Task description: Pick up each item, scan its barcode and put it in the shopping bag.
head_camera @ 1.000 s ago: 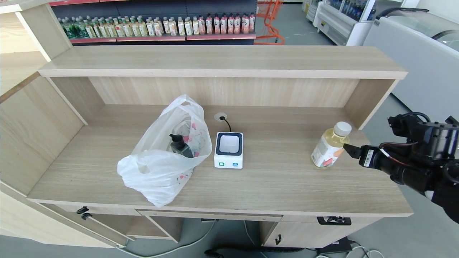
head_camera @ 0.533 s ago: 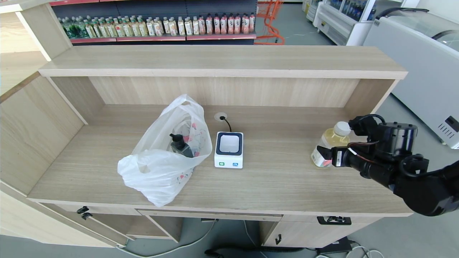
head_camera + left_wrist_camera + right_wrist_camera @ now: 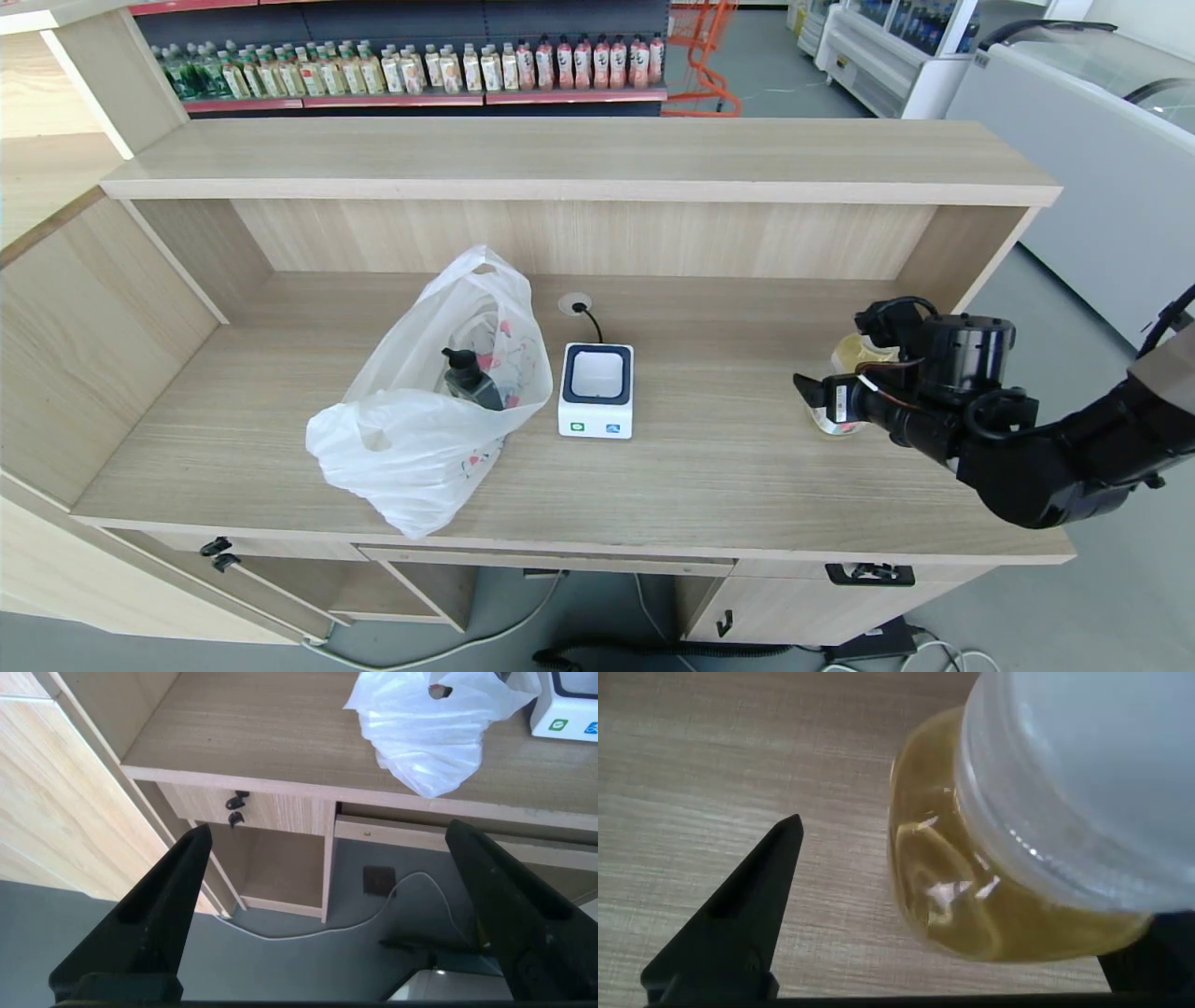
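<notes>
The left gripper [image 3: 334, 917] hangs released, its fingers spread wide, above and off the front edge of the counter [image 3: 709, 485], at about 8 o'clock from the shopping bag [image 3: 411, 439] and well apart from any item. The bag, white and thin, slumps open at 9 o'clock of the scanner [image 3: 596, 390] and just beside it, with a dark pump bottle [image 3: 470, 378] showing inside. The scanner sits mid-counter, window facing up. The remaining item, a bottle [image 3: 851, 357], stands upright on the counter at 3 o'clock of the scanner, well apart from it and near the counter's right end. Its long axis is vertical. It is clear plastic with pale yellow liquid, a wide white cap [image 3: 1083, 775] and a printed label low on the body. The right gripper [image 3: 826, 383] comes in slanting downward from the bottle's 4 o'clock side and is the nearer arm by far. Its jaws are released and straddle the bottle's shoulder, one finger [image 3: 738, 924] with bare counter showing between it and the bottle. The opposite finger sits close by the far side, though contact there cannot be confirmed. Assessment: the bottle already lies between the fingers, so the coming move appears to be a straight close across its width. The rounded, smooth shoulder may slip if gripped too high.
</notes>
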Controlling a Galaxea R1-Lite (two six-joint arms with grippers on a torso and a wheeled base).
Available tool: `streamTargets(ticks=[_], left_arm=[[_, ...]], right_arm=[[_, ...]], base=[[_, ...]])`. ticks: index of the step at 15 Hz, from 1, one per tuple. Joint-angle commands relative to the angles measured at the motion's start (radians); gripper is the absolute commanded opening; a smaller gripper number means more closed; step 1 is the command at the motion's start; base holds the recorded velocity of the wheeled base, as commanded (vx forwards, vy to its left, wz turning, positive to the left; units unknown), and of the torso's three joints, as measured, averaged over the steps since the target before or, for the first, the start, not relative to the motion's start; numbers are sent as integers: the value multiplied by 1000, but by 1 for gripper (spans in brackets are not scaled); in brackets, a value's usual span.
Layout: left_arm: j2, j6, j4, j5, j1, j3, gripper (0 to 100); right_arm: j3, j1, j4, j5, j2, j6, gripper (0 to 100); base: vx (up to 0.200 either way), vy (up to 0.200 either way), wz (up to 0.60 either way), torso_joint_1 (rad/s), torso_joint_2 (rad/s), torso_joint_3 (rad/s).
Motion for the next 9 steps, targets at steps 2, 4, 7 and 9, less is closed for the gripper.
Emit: streamTargets(ticks=[2, 4, 7, 9], left_arm=[[0, 0, 0, 0, 0, 0, 100], [0, 0, 0, 0, 0, 0, 100], [0, 0, 0, 0, 0, 0, 100], [1, 0, 0, 0, 0, 0, 100]], right_arm=[[-46, 15, 0, 4, 72, 0, 100], [-70, 22, -7, 5, 103, 0, 100], [-90, 22, -14, 8, 135, -32, 100], [-118, 24, -24, 8, 158, -34, 100]], base=[[0, 0, 0, 0, 0, 0], [0, 0, 0, 0, 0, 0], [0, 0, 0, 0, 0, 0], [0, 0, 0, 0, 0, 0]])
